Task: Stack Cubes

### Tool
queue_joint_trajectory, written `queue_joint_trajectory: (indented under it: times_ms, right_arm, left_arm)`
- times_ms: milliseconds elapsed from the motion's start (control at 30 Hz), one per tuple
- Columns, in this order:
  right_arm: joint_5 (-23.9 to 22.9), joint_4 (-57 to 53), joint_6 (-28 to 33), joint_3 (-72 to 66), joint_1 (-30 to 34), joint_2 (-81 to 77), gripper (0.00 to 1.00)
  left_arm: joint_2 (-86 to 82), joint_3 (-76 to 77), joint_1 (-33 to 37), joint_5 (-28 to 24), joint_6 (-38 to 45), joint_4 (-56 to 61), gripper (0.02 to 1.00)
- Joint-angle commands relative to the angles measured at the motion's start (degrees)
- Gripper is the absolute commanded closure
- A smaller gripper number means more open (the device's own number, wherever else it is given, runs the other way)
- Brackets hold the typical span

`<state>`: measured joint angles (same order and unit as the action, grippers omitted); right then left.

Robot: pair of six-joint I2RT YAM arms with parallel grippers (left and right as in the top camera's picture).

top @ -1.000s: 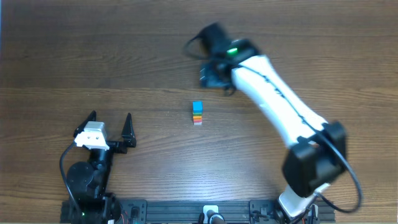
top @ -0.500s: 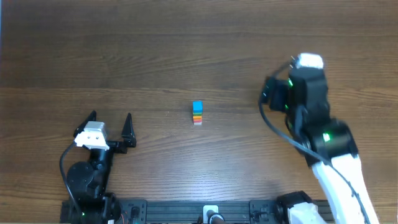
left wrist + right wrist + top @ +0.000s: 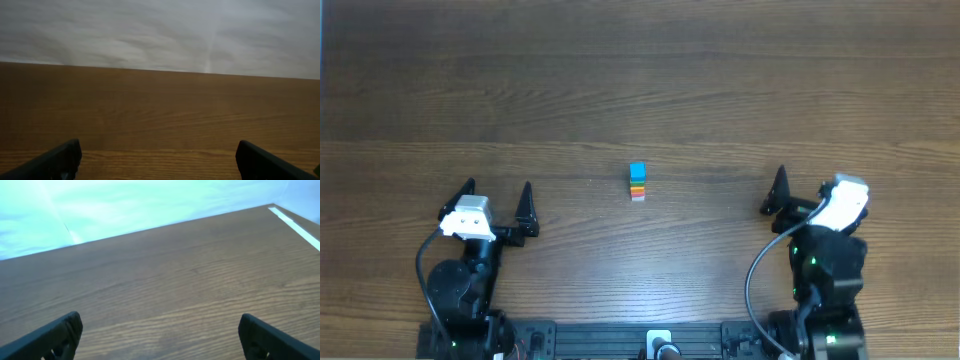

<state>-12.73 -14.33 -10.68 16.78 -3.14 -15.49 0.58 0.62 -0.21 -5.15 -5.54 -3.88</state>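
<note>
A small stack of cubes point(image 3: 638, 183) stands upright at the middle of the wooden table, blue on top, orange under it and a pale reddish one at the bottom. My left gripper point(image 3: 498, 190) rests near its base at the left, open and holding nothing. In the left wrist view its fingers point(image 3: 60, 161) stand wide apart over bare wood. My right gripper point(image 3: 805, 200) sits near its base at the right, open and holding nothing. Both of its fingers point(image 3: 57, 332) show at the edge of the right wrist view. Both grippers are well away from the stack.
The wooden table point(image 3: 640, 80) stretches bare behind and around the stack. In the right wrist view the table's far edge point(image 3: 295, 225) runs across the upper part, with a pale wall beyond.
The right arm has pulled back from beyond the stack, swung to the right, and folded down near its base. The stack and the left arm have stayed put.
</note>
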Motion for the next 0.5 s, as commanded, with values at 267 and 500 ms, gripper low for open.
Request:
queue_joint_trajectory:
  times_ms: [267,500]
  right_arm:
    - [2.05,3.72,2.80,-13.49,1.07,14.73,0.009]
    - [6.03,5.68,8.00,-14.27,1.07,14.86,0.009]
  left_arm:
    - [-0.42,-0.28,-0.17,0.07,0.83,-0.15,0.018]
    - [-0.42,-0.28,-0.17,0.07,0.83,-0.15,0.018]
